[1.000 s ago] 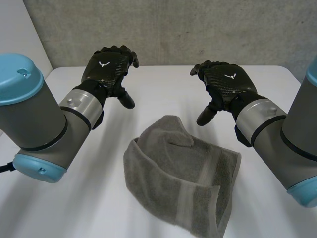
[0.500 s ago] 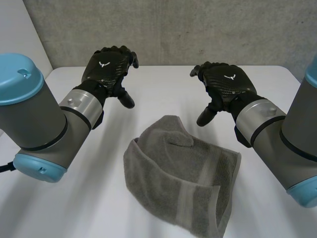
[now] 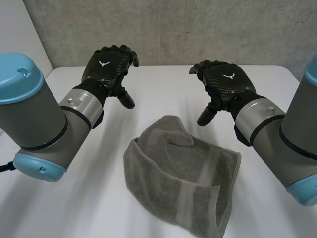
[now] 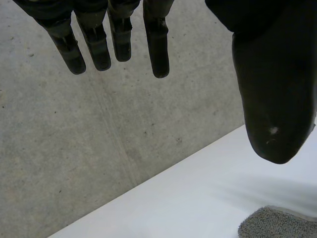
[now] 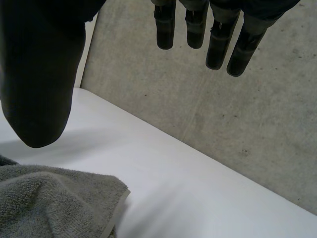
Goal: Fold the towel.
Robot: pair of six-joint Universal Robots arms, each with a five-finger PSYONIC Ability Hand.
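Left robot hand [image 3: 106, 69] and right robot hand [image 3: 225, 82] both hover above the far part of the white counter [image 3: 163, 94], with fingers loosely extended, spread from the thumbs and holding nothing. The grey terry-cloth towel [image 3: 183, 178] lies crumpled and partly folded over on the counter between the two arms, nearer the robot than either robot hand and touching neither.

The head view looks down from behind and between the arms, across the table [image 3: 158, 84] to the wall [image 3: 198, 29]. Each wrist view sits close at its palm, left hand [image 4: 267, 99] and right hand [image 5: 39, 74], facing along the fingers toward that wall. All three share the towel [image 3: 183, 173] — its far edge — and the table's far side.
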